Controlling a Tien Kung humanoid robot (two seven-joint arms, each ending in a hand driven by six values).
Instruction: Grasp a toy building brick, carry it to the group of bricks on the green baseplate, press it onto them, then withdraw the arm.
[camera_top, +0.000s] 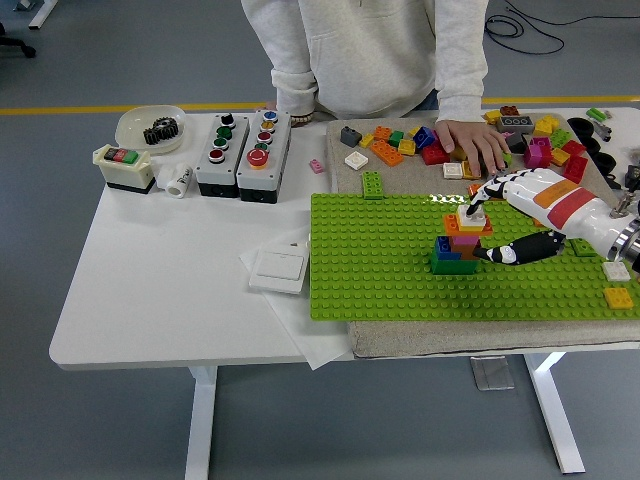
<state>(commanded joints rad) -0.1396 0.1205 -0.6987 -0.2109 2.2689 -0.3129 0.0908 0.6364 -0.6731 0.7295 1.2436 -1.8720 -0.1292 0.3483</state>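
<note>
The right hand (500, 215) reaches in from the right edge of the frame, right of center, over the green baseplate (380, 270). Its upper fingers (484, 196) come down onto a small white brick (473, 213) that sits on top of the stack of bricks (457, 243), while the dark thumb (515, 250) lies lower, pointing at the stack's side. A fingertip rests on top of the white brick, though how firmly it presses is hard to tell at this size.

The stack stands near the middle of the baseplate: blue and green pieces at the bottom, pink and orange above, the white one on top. So the grasp and the carry appear done, and the brick seems to be in place or in the act of being pressed down. What is left, as I judge it, is finishing the press and pulling the arm away to the right.

At the top of the frame a person's hand (475, 142) rests flat among the loose bricks (400, 140) on the cloth mat behind the baseplate. The left arm is not visible.
</note>
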